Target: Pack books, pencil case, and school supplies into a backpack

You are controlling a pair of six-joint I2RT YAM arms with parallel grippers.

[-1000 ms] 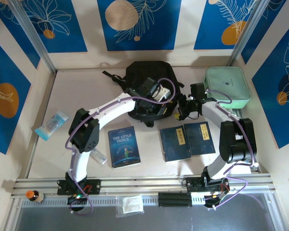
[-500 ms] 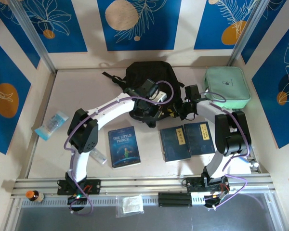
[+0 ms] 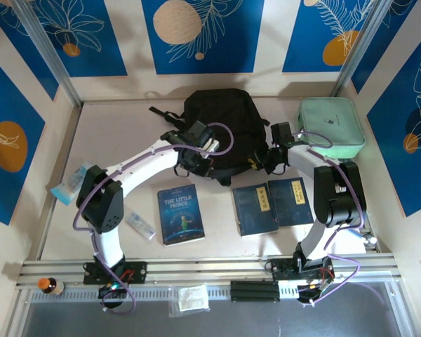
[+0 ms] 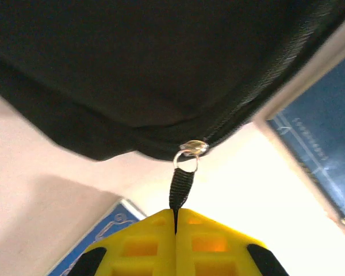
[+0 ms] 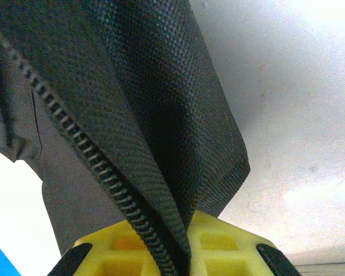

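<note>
The black soft fabric backpack (image 3: 221, 116) lies at the far middle of the beige table (image 3: 112, 126). Its zip runs closed where the left wrist view shows it, and its inside cannot be seen. The mint-green zip case (image 3: 331, 126) sits at the far right, apart from the backpack, zipped shut.

The dark-blue "The Little Prince" book (image 3: 180, 214) lies near the front. The two dark-blue books (image 3: 274, 203) lie side by side to its right, touching each other. The light-blue see-through packet (image 3: 67, 184) is at the left edge, partly covered by the left arm's elbow. The small narrow clear plastic box (image 3: 139, 225) lies just left of the Prince book.

The right gripper (image 5: 181, 230) is clamped on a fold of backpack fabric beside the zip. The left gripper (image 4: 176, 215) is pinched together on the black webbing zip pull (image 4: 181, 187).
</note>
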